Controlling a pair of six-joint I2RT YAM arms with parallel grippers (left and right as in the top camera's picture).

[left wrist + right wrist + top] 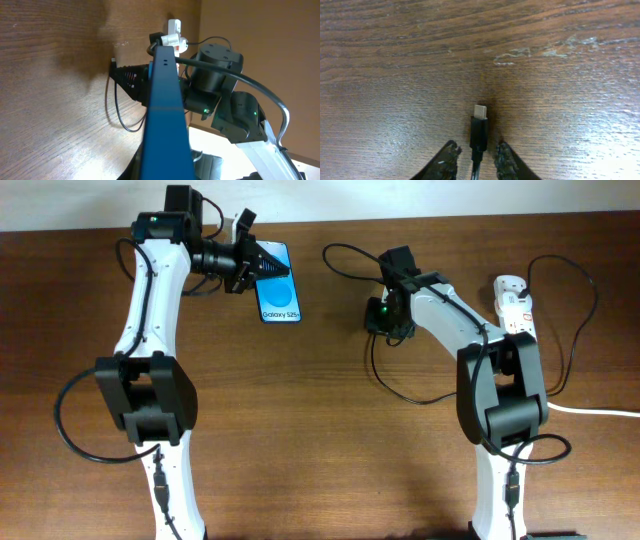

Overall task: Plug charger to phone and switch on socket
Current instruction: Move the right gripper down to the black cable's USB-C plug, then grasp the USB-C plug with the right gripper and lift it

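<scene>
The phone (279, 287) has a bright blue screen with white "Galaxy" text at its near end. My left gripper (252, 264) is shut on its far end; in the left wrist view the phone (165, 115) runs edge-on up the frame. The charger cable (346, 248) loops across the table to my right gripper (384, 320). In the right wrist view its black connector (479, 131) lies on the wood between my right gripper's (477, 151) fingertips, which are open with a small gap on each side. The white socket strip (514, 304) lies far right.
The socket's thick white cord (600, 411) runs off the right edge. More thin black cable (405, 394) loops beside the strip (590, 290) and in front of the right arm. The right arm (220, 75) and strip (175, 36) also show in the left wrist view.
</scene>
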